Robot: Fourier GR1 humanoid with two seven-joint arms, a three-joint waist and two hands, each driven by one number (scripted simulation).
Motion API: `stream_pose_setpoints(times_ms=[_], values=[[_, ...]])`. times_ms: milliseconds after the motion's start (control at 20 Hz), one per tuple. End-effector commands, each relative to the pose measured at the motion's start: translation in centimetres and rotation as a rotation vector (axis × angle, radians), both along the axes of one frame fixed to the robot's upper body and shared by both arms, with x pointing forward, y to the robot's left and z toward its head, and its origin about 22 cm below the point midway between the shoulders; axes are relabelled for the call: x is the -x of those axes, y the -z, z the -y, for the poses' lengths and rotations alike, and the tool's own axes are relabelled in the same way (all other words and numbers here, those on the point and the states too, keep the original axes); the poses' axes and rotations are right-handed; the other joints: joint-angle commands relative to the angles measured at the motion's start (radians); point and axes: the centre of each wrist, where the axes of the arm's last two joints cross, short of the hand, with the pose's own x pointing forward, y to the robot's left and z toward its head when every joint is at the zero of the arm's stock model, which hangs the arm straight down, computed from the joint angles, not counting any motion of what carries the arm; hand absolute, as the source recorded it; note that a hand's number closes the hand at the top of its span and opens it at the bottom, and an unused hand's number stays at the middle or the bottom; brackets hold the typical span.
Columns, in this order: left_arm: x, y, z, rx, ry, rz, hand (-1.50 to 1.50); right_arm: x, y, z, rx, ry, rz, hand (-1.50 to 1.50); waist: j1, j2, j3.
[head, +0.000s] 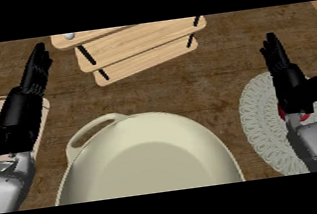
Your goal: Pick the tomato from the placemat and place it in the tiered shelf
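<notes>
Reaching, nothing grasped yet: right hand (295, 88) above the placemat (256, 116), fingers (273, 52) straight and empty, tomato (304, 117) barely showing red beneath the wrist; next, lowering, curling round it, then carrying it across the desk (210, 82) to the tiered shelf (139, 46).

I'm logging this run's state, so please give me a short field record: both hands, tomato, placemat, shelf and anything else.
right hand: open, fingers straight, over the placemat
left hand: open, fingers straight, at the view's left
tomato: on the placemat, mostly hidden by the right hand
placemat: round, at the right
tiered shelf: wooden, far centre
cream pot: near centre, between the forearms
</notes>
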Motion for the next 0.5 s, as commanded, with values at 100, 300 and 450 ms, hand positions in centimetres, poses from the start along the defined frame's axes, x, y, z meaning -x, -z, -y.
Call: stream_pose_setpoints(times_ms=[100, 300, 450], values=[[2.0, 5.9, -2.4, 0.002, -0.062, -0.25, 0.0, 2.7, -1.4, 9.7, 0.173, 0.329, -0.121, -1.5, -0.04, -0.039, 0.007], [4.1, 9.8, -3.1, 0.028, -0.11, -0.441, 0.0, 10.2, 1.6, 20.4, 0.593, 0.654, -0.479, -1.5, -0.103, 0.008, -0.014], [6.5, 12.9, -3.3, 0.077, -0.054, -0.519, 0.0, 10.0, 0.3, 20.2, 0.178, 0.817, -0.366, 1.5, -0.045, -0.04, 0.008]])
